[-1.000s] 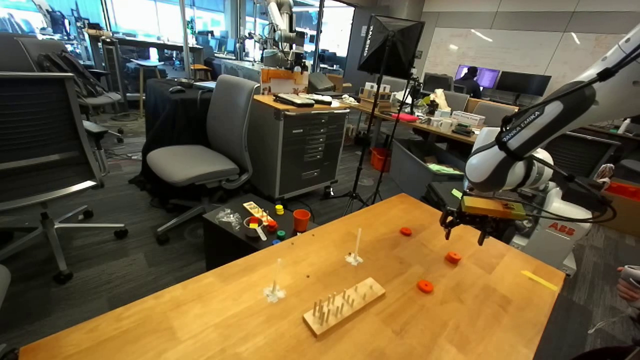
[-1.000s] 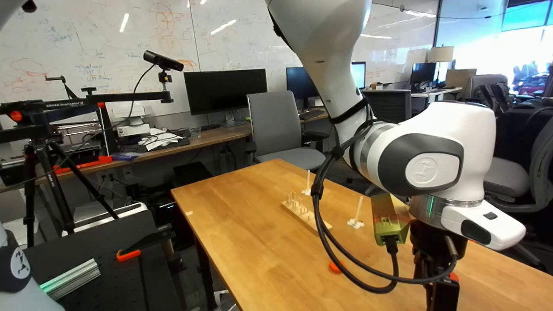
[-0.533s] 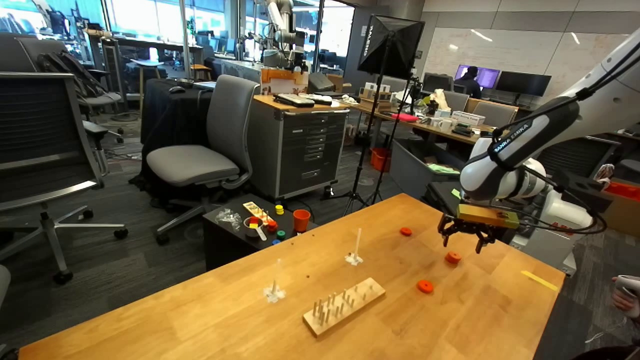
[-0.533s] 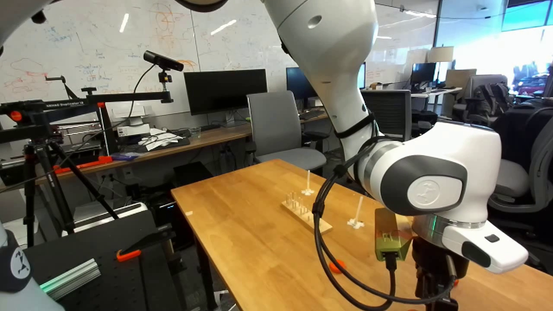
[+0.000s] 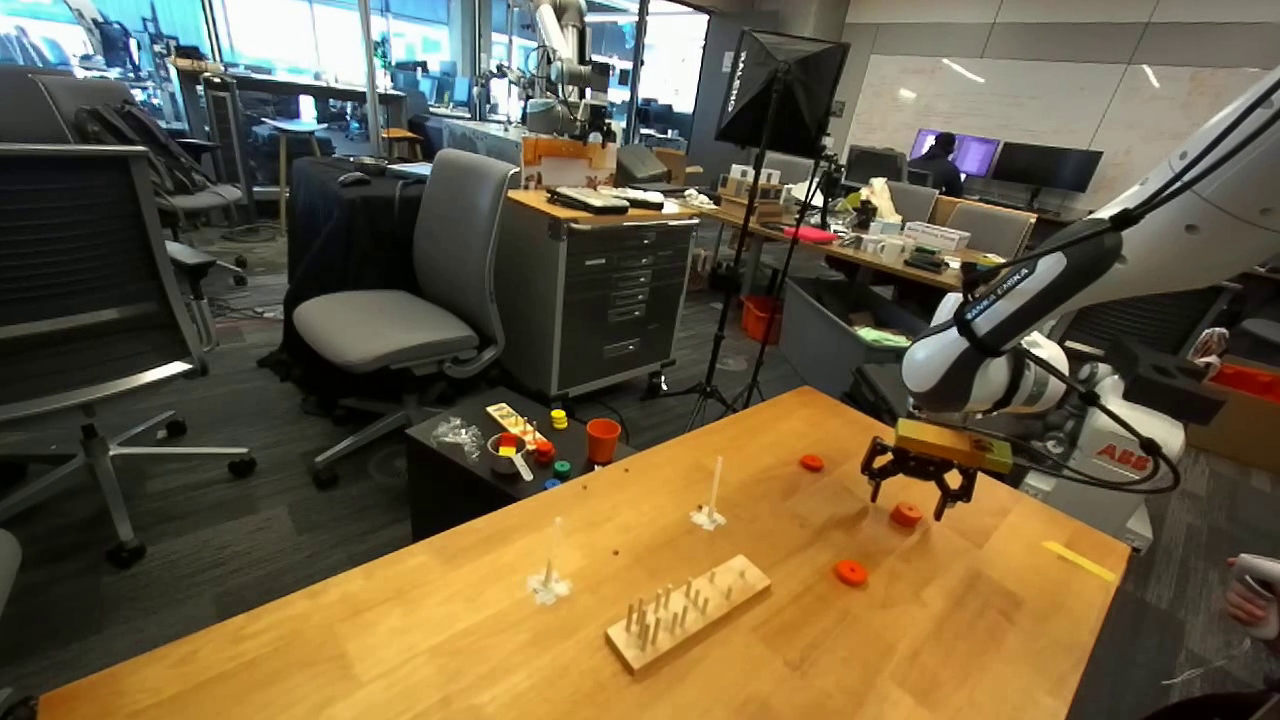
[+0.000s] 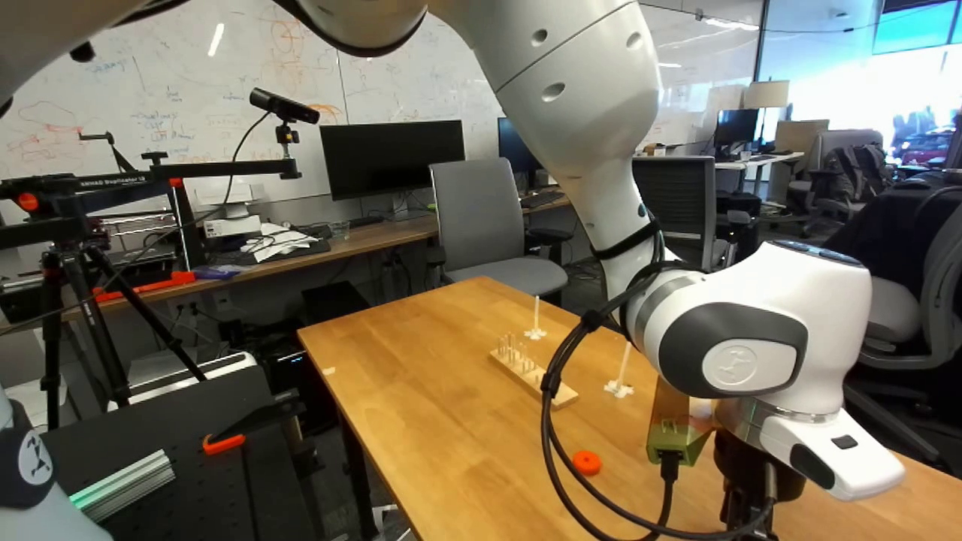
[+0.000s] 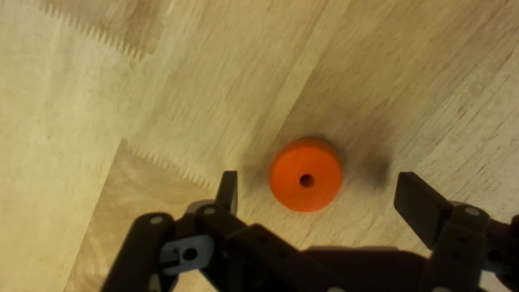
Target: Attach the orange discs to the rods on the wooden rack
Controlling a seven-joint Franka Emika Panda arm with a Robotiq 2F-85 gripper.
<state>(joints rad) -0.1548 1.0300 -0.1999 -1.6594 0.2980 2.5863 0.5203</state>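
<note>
My gripper (image 5: 907,508) is open just above the middle orange disc, with its fingers on either side. In the wrist view the open jaws (image 7: 318,175) straddle this disc (image 7: 306,198) without touching it; it lies flat with its hole upward, nearer the left finger. Two more orange discs lie on the table, one nearer the rack (image 5: 851,573) and one farther back (image 5: 812,463). One disc also shows in an exterior view (image 6: 586,463); the others are hidden there by the arm. The wooden rack (image 5: 675,640) with short upright pegs shows in both exterior views (image 6: 564,396).
Two tall pale rods stand taped upright to the table, one behind the rack (image 5: 715,485) and one beside it (image 5: 552,550). A yellow tape strip (image 5: 1078,561) lies near the table edge. A low black stand (image 5: 470,510) beside the table holds an orange cup (image 5: 603,440) and small parts.
My gripper has come down so that its open fingers are now over the middle orange disc. The discs and the rack have not moved.
</note>
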